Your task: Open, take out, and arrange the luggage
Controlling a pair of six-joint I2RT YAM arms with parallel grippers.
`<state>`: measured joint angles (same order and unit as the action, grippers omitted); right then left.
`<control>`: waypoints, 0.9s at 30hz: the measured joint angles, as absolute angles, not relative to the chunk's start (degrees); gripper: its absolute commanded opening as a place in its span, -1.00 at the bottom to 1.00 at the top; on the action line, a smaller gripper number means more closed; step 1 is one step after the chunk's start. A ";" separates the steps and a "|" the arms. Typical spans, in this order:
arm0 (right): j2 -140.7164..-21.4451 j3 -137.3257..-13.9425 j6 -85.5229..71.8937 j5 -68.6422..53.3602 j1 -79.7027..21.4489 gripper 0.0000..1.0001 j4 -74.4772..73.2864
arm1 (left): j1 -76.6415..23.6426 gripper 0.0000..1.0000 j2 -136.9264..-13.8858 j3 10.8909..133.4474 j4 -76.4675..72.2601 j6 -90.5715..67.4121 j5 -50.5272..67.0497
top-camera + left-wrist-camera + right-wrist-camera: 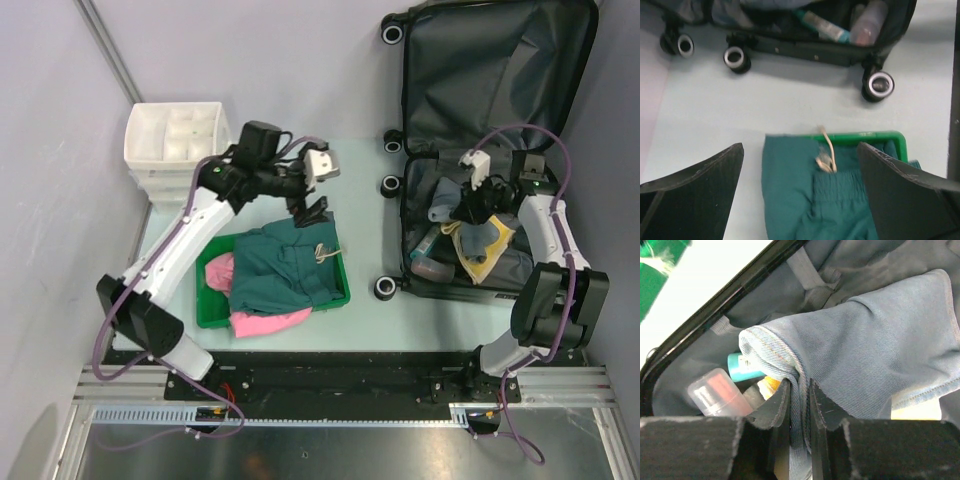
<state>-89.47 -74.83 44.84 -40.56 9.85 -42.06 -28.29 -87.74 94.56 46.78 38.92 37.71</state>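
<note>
suitcase [480, 70] open, some clothes [285, 265] already in the green tray [205, 305]; right gripper [800, 390] pinching denim [865, 350] inside it, left gripper [800, 147] wide open (bottles [715, 392] and more left to unpack).

A pale tabletop [370, 320] bears an open grey-lined hard-shell suitcase [500, 60] at right. A green plastic tray [212, 318] and white compartmented box [175, 135] sit left.

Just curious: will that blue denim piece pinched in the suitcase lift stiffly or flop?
Probably flop: the denim folds and drapes around the right gripper. Being pinched at one fold, it will likely hang and trail.
</note>
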 measured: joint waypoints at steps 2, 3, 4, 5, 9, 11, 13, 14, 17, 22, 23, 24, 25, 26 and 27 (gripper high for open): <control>-89.54 -74.94 42.85 -43.75 11.77 -0.96 -41.39 | -31.33 0.99 -90.37 97.06 43.83 38.89 37.04; -89.58 -74.94 41.74 -45.28 12.60 -0.96 -40.99 | -33.39 0.99 -91.74 97.95 41.41 38.94 36.60; -89.69 -74.96 40.86 -46.46 13.19 -0.96 -40.66 | -34.98 0.99 -92.68 98.21 39.72 39.03 35.99; -89.84 -75.00 39.70 -48.12 13.91 -0.96 -40.23 | -36.75 0.99 -93.80 98.32 37.58 39.22 35.51; -90.54 -75.05 37.19 -52.29 14.61 -0.96 -39.03 | -42.48 0.99 -100.66 101.69 30.52 40.45 34.70; -90.63 -75.05 36.62 -53.93 14.61 -0.96 -38.89 | -44.42 0.94 -107.07 107.59 27.38 40.49 35.24; -90.63 -75.05 36.60 -55.05 14.61 -0.96 -38.96 | -45.08 0.89 -112.73 113.01 24.91 40.49 35.59; -90.63 -75.05 36.64 -55.44 14.61 -0.96 -38.98 | -45.21 0.85 -115.61 115.74 23.83 40.51 35.92; -90.63 -75.05 36.86 -56.36 14.61 -0.95 -39.11 | -45.56 0.83 -121.78 120.75 21.96 40.56 36.75; -90.63 -75.05 37.08 -57.63 14.66 -0.95 -39.11 | -46.48 0.82 -125.80 121.93 21.47 42.68 37.67; -90.63 -75.05 37.12 -57.93 14.66 -0.95 -39.13 | -46.96 0.79 -126.37 121.99 21.45 43.22 37.63; -90.63 -75.05 37.30 -58.24 14.66 -0.95 -39.22 | -47.37 0.76 -126.76 122.13 21.37 43.55 37.63; -90.61 -75.05 37.47 -58.54 14.66 -0.95 -39.40 | -47.90 0.70 -127.28 122.45 21.26 43.68 37.52; -90.59 -75.05 37.98 -59.09 14.66 -0.95 -39.75 | -48.45 0.64 -128.03 123.15 21.08 43.81 37.28; -90.54 -75.05 38.37 -59.51 14.66 -0.94 -40.14 | -48.95 0.36 -128.81 123.96 20.75 43.81 36.80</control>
<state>-90.54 -75.05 38.37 -59.51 14.66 -40.14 -48.95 -128.81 123.96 20.75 43.81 36.80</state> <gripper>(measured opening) 0.187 0.864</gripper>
